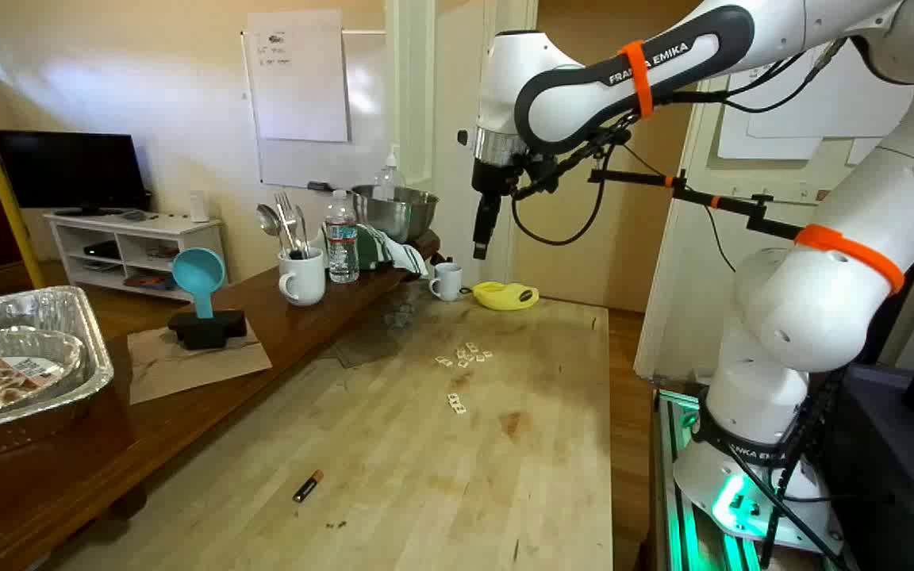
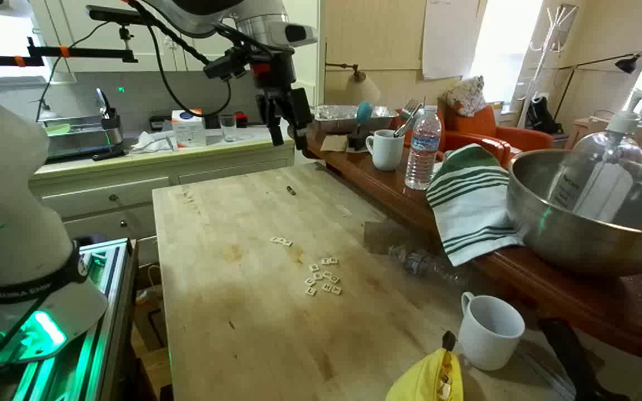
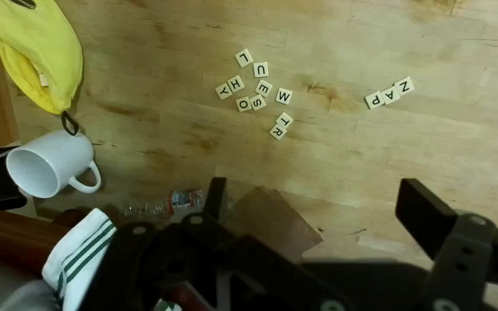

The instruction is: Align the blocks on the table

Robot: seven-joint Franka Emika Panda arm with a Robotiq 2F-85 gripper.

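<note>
While holding the empty gripper (image 2: pixel 289 143) high, spread apart — probably to clear the tabletop (image 2: pixel 226 317) — has Z-A-P tiles (image 3: pixel 390 95) touching in a rough row at the wrist view's upper right, likely as a word; upper centre, needs loose letter tiles (image 3: pixel 263 88) aligned.

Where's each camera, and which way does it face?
In an exterior view: by the battery end of the table, facing the yellow pouch; arm and gripper show.
In an exterior view: by the pouch end, facing the battery and counter; arm and gripper show.
Wrist view: on the arm's end, facing down at the blocks; only the gripper shows.
Both exterior views share the blocks and battery, from roughly opposite ends.
</note>
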